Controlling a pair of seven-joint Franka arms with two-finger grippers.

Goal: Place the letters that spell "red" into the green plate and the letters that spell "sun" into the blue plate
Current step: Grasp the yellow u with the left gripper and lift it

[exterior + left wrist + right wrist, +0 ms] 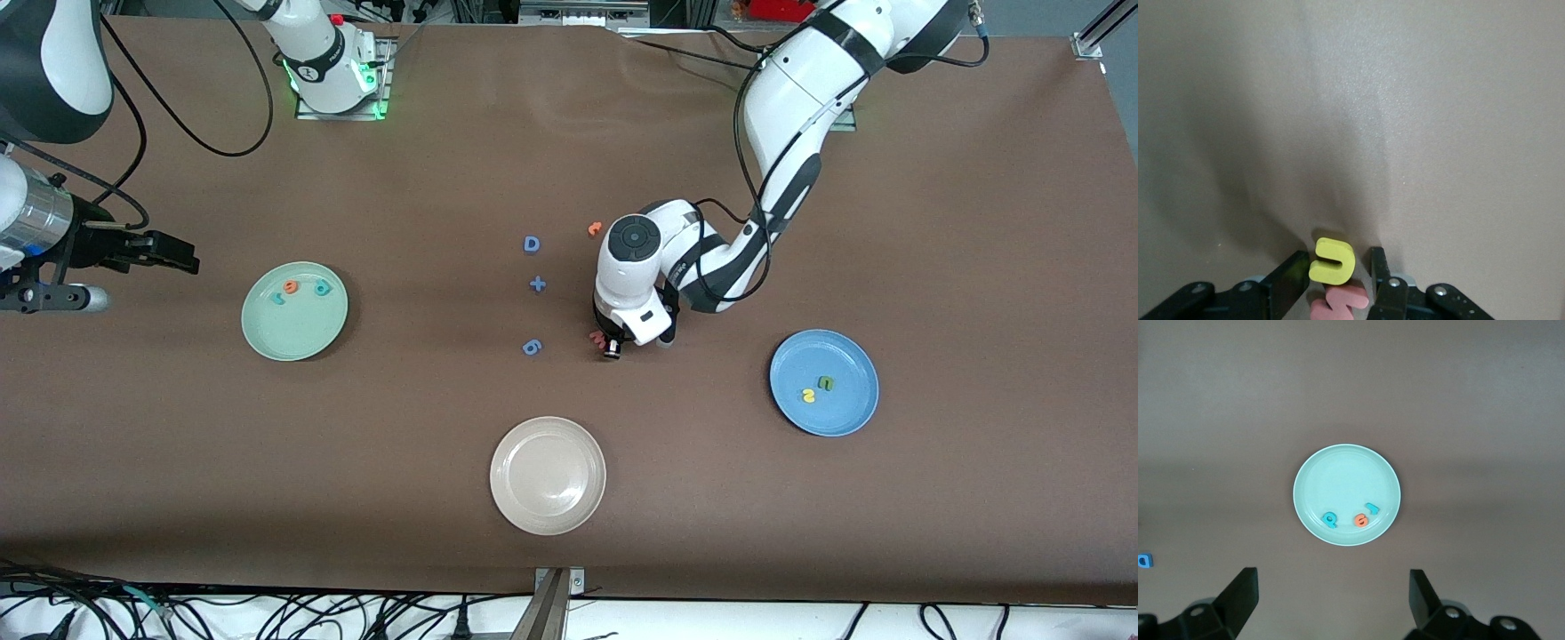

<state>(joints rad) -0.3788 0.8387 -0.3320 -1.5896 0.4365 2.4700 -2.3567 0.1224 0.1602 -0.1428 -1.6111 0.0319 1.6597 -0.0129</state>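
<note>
Left gripper (pixel 1338 277) low at mid-table, fingers narrowing around the yellow arch letter (pixel 1332 260) — not yet gripping — probably bound for the blue plate (pixel 858 412) near the left arm's end. Right gripper (pixel 1331 597) waits wide open, empty, above the green plate (pixel 1345 470).

Robot lab: bench-mounted arms (pixel 800 98), cables (pixel 178 613).
</note>
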